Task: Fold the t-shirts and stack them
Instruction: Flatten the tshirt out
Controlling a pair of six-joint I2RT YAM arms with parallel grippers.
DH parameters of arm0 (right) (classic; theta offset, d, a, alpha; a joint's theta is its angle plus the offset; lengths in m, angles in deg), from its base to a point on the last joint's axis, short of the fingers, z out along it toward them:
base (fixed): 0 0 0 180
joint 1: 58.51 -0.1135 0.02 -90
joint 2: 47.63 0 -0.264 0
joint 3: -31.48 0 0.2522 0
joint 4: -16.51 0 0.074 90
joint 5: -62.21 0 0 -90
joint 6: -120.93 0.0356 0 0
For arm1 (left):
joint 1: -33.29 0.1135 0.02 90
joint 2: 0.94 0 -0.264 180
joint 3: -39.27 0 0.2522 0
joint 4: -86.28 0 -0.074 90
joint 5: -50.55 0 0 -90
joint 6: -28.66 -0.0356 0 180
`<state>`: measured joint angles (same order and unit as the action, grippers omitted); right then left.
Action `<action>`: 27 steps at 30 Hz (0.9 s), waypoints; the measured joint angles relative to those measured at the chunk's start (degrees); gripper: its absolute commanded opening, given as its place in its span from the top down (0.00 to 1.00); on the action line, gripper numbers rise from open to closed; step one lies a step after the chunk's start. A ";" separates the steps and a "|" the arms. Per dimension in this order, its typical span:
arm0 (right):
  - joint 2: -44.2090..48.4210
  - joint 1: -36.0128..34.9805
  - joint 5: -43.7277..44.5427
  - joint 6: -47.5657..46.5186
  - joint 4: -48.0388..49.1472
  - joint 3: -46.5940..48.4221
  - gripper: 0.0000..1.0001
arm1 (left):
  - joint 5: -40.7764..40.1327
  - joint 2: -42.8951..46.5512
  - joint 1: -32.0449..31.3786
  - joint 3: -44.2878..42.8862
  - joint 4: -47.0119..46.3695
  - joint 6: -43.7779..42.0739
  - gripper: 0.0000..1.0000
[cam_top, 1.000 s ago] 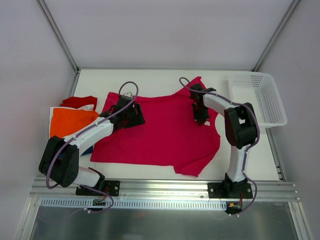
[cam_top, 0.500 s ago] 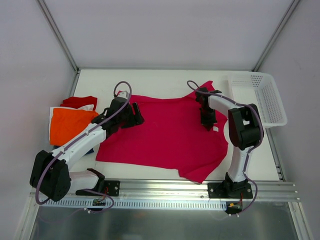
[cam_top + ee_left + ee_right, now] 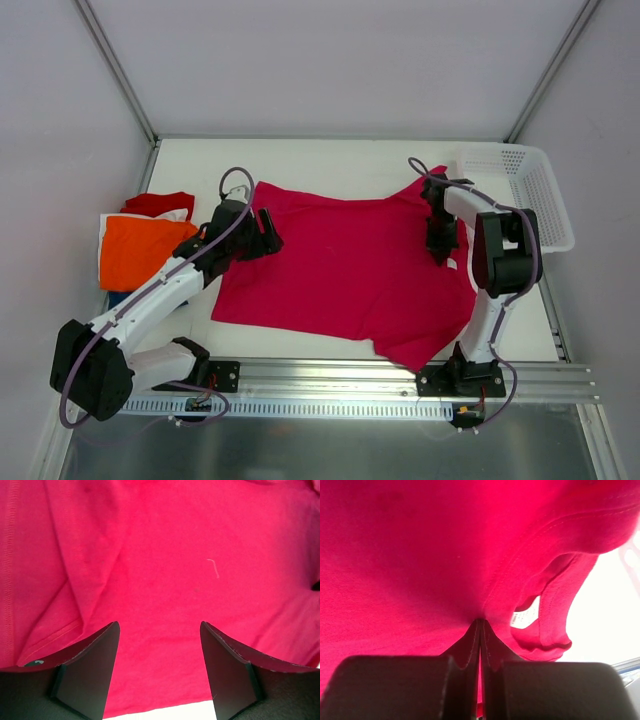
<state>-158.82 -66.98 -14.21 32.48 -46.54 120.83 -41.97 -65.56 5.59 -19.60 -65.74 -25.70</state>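
Right arm [image 3: 503,255] bent, right fingers [image 3: 460,652] pinching magenta shirt [image 3: 340,260]; left fingers [image 3: 90,665] spread.

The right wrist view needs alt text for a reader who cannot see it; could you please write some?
The right gripper, its dark jaws pressed together, pinches a fold of the magenta-pink t-shirt, which fills most of the frame. To the right, a stitched edge of the shirt curls around a small white label, with the pale table beyond.
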 measured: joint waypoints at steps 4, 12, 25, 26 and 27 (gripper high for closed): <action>0.20 0.52 -0.48 -1.40 -0.22 0.46 0.98 | -3.56 -0.81 0.02 -0.46 0.48 -0.17 0.33; 15.30 0.33 -9.51 -3.41 3.41 -0.63 0.36 | -14.47 -19.69 2.38 -16.04 1.51 -2.40 0.30; 49.22 0.07 -19.39 -3.74 9.33 -11.78 0.20 | -21.86 -48.70 8.70 -41.05 5.62 -3.54 0.26; 50.10 0.07 -19.58 -3.74 9.18 -12.46 0.20 | -21.70 -50.18 8.74 -41.99 5.95 -3.58 0.27; 50.84 0.07 -19.87 -3.74 9.16 -13.09 0.20 | -21.51 -51.65 9.05 -42.73 6.34 -3.65 0.27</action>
<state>-107.98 -66.91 -34.07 28.74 -37.39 107.74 -63.48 -117.21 14.64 -62.33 -59.40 -29.35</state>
